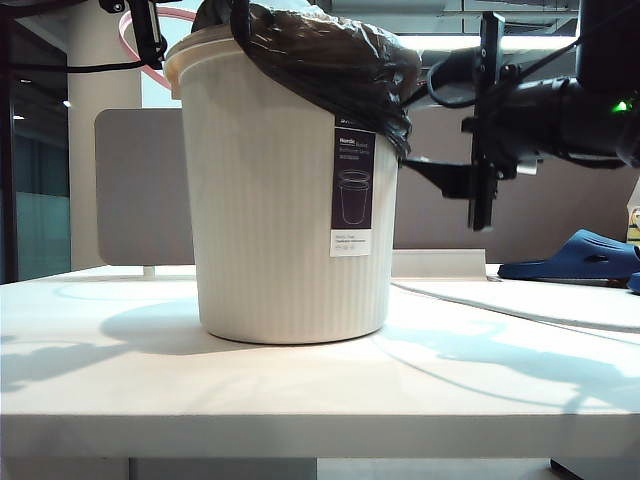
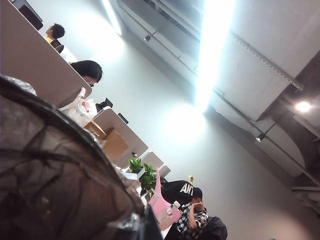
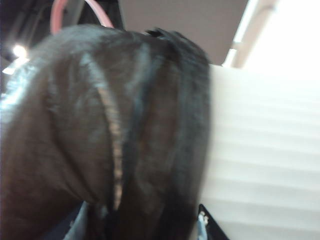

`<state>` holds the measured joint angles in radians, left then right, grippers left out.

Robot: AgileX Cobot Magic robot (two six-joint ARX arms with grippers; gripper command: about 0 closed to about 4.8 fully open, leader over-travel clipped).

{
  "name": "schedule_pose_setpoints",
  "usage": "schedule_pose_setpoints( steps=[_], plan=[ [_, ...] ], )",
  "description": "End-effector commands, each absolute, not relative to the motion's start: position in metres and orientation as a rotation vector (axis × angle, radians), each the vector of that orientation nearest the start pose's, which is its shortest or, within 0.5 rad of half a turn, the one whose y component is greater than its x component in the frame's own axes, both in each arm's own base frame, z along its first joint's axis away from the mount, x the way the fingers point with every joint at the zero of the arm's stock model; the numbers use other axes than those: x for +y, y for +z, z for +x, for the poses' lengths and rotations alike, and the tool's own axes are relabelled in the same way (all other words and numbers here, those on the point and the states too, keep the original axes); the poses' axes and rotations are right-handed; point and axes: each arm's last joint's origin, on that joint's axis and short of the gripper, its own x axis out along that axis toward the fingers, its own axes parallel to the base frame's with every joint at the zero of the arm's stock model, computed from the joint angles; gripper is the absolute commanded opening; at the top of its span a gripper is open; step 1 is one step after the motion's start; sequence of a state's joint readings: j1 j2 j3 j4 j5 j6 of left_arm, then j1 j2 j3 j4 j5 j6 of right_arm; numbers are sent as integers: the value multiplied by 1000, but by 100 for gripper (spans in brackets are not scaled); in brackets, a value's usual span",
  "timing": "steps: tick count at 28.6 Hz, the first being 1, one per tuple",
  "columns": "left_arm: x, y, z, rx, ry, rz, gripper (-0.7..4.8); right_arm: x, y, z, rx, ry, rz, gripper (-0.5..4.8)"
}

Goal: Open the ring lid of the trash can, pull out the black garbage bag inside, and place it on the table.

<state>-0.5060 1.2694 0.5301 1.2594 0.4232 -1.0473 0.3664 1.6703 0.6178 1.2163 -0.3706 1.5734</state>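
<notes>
Left tool (image 1: 150, 45): clenched on black garbage bag, raised above trash can (image 1: 270, 220).
Right tool (image 1: 480, 190): released, beside black garbage bag (image 1: 330, 60).

Exterior view: low, at bench (image 1: 300, 390) edge height, facing the trash can (image 1: 285, 210) side-on, close. Left wrist view: tilted upward toward the ceiling. Right wrist view: very near the black garbage bag (image 3: 100, 140), blurred. All three show the bag.
</notes>
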Motion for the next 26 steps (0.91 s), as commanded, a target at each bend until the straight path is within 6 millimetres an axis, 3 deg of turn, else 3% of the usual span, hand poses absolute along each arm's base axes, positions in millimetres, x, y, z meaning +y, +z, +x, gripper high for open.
schedule_pose_setpoints(
  steps=[1, 8, 14, 26],
  plan=[
    [-129, 284, 207, -30, -1118, -958, -6, 124, 205, 289, 423, 753, 1482, 272],
    [-129, 284, 207, -30, -1118, -959, -6, 124, 205, 289, 435, 759, 1477, 100],
    [-129, 284, 207, -30, -1118, -959, -6, 124, 205, 289, 437, 764, 1469, 4],
    [-129, 284, 207, -24, -1129, -956, -6, 121, 206, 289, 441, 805, 1435, -1]
  ],
)
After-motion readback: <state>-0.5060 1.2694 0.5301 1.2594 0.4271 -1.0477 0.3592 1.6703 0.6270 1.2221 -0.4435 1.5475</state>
